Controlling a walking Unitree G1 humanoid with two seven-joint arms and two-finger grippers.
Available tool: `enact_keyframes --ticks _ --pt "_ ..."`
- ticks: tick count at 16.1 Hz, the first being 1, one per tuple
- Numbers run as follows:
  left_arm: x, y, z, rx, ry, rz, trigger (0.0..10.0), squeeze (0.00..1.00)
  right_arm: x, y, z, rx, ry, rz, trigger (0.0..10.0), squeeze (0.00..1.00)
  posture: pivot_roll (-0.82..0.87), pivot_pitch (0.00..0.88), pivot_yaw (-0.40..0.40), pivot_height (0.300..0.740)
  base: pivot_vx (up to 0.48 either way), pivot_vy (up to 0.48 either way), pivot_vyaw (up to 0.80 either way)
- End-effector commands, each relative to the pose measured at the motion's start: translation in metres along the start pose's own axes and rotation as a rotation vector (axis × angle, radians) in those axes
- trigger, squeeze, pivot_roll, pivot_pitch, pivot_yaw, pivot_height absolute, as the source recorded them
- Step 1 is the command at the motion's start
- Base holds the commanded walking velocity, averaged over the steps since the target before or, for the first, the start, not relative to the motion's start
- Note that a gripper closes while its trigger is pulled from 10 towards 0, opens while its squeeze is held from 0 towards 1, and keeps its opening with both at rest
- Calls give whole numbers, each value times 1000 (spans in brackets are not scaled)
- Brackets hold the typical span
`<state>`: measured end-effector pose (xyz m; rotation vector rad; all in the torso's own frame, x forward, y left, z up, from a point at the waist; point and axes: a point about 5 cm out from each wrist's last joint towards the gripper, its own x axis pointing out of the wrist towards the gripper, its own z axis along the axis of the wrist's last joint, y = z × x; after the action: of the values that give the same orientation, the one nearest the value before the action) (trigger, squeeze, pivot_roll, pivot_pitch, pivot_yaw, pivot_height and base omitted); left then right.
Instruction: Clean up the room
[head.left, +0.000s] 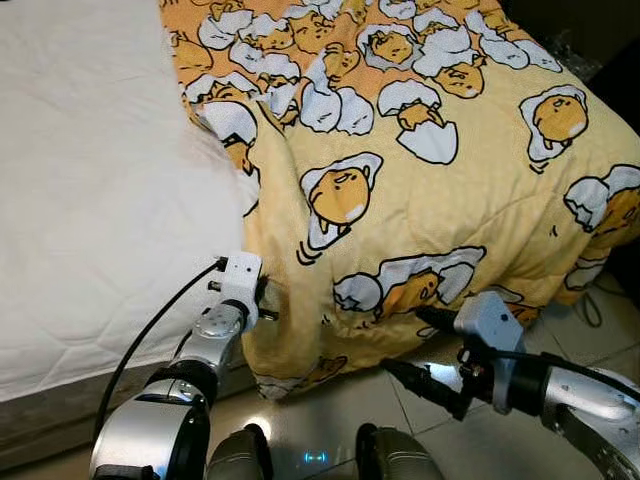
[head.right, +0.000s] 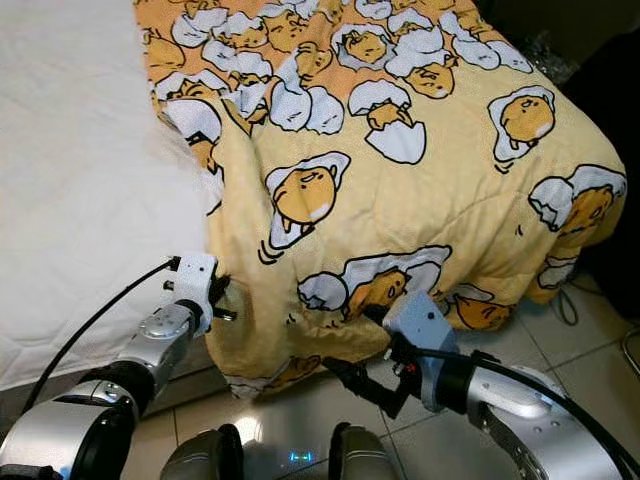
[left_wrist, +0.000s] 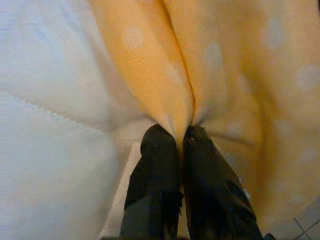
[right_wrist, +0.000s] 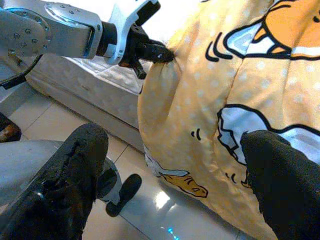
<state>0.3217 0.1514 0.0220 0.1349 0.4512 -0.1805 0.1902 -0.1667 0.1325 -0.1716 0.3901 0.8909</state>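
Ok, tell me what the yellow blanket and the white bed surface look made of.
Yellow blanket: soft quilted fabric, likely cotton or polyester, matte; stitch lines, puffy folds, pinched by the left tool.
White bed surface: quilted textile cover, matte; stitched diamond pattern visible.

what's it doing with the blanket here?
The robot is working on the yellow cartoon-print blanket that hangs over the corner of the white mattress toward the tiled floor. The left gripper is shut on a fold of the blanket at its hanging edge by the mattress side. The right gripper is open, its fingers spread just off the lower part of the blanket above the floor, not gripping yet. It looks set to take a second hold.
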Motion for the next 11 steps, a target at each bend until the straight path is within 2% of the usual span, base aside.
enact_keyframes --ticks 1,4,6,7,8,10,11 --pt "-2 -1 -7 -5 16 -9 0 0 0 -1 0 -20 2 11 10000 0 -288 110 27 740 0 0 0" --pt "-8 -3 -17 151 7 -86 0 0 4 -6 -1 -30 -11 0 10000 0 -243 72 35 740 0 0 0" --pt "-14 1 -26 191 -1 -106 0 0 8 -8 -1 -32 -20 1 10000 0 -214 56 42 740 0 0 0" --pt "-20 5 -33 212 -12 -113 0 0 12 -8 -1 -36 -28 6 10000 0 -200 49 44 740 0 0 0" --pt "-32 8 -45 239 -39 -136 0 0 19 -8 -2 -41 -40 18 10000 0 -166 36 41 740 0 0 0" --pt "-43 10 -52 264 -56 -142 0 0 24 -8 -3 -44 -45 30 10000 0 -137 23 35 740 0 0 0" --pt "-53 14 -57 284 -65 -132 0 0 29 -8 -3 -46 -53 40 10000 0 -119 15 27 740 0 0 0"
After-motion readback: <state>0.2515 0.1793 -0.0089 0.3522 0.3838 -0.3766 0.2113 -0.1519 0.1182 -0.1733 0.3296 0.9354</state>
